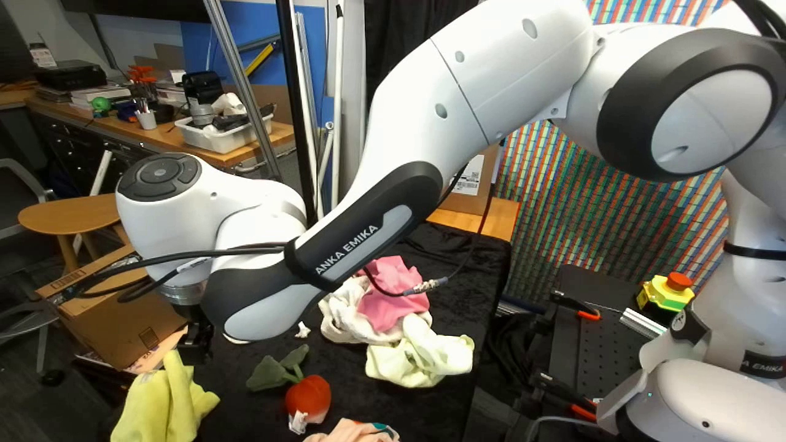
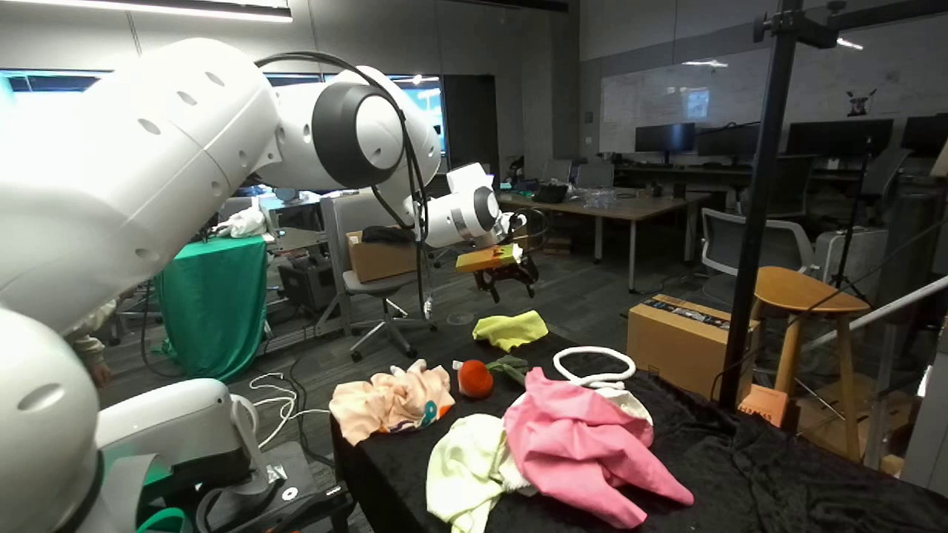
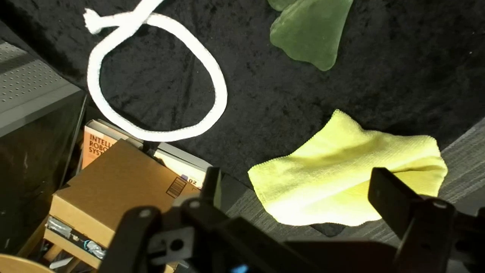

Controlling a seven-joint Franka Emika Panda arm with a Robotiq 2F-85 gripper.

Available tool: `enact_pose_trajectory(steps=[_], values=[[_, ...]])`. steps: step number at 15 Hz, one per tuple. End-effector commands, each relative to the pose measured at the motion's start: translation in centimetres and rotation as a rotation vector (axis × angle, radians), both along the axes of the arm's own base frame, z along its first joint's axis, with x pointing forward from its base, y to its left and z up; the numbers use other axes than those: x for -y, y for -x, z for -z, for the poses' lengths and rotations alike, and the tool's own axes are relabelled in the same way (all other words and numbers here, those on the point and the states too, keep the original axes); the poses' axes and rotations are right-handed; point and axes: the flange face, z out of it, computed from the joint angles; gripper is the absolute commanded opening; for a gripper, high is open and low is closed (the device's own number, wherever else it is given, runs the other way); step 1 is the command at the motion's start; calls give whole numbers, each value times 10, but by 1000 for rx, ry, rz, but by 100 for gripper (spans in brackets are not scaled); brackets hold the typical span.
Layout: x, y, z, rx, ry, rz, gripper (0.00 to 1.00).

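My gripper (image 3: pixel 296 182) is open and empty, its two dark fingers wide apart in the wrist view. It also shows in both exterior views (image 1: pixel 196 353) (image 2: pixel 513 287). It hangs above the table end, nearest to a crumpled yellow cloth (image 3: pixel 322 170), with a gap between them. The cloth (image 1: pixel 164 402) lies at the edge of the black-covered table (image 2: pixel 740 474), also in an exterior view (image 2: pixel 511 330). Near it lies a red plush vegetable (image 1: pixel 309 396) (image 2: pixel 475 379) with green leaves (image 3: pixel 308 34). A looped white rope (image 3: pixel 219 87) (image 2: pixel 592 351) lies to one side.
A pink cloth (image 1: pixel 396 291) (image 2: pixel 585 437), a pale yellow-green cloth (image 1: pixel 424 356) (image 2: pixel 466 463) and a peach cloth (image 2: pixel 392 400) lie on the table. A cardboard box (image 3: pixel 125 178) (image 2: pixel 681 340) stands beyond the edge, books (image 3: pixel 96 146) beside it. A black post (image 2: pixel 755 222) rises beside the table.
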Motion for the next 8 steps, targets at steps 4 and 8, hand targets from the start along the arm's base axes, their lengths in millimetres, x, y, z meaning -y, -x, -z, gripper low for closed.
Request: enact_pose_trajectory(steps=[4, 8], values=[[-25, -8, -2, -63, 152, -112, 100], [-42, -8, -3, -56, 207, -160, 100]])
